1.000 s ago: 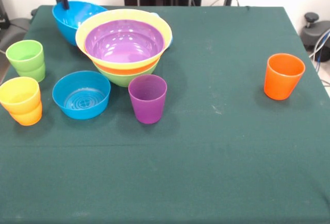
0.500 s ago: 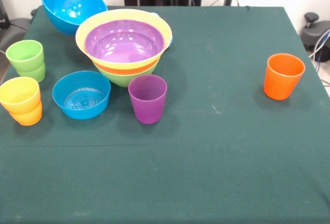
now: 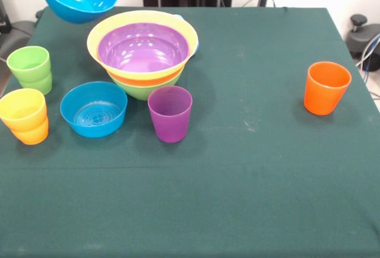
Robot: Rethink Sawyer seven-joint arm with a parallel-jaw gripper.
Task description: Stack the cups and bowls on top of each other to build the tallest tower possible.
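Table (image 3: 249, 198) is wearing a dark green cloth, edge to edge. Sitting directly on it: the tower (image 3: 142, 53) toward the far left, lime green bowl as its base, purple bowl nested on top. Purple cup (image 3: 170, 114) is standing upright just in front of it. Smaller blue bowl (image 3: 94, 108) is resting beside that, closer to the left edge. Green cup (image 3: 29, 69) and yellow cup (image 3: 24, 115) are lining the left edge. Orange cup (image 3: 325, 88) is standing alone by the right edge.
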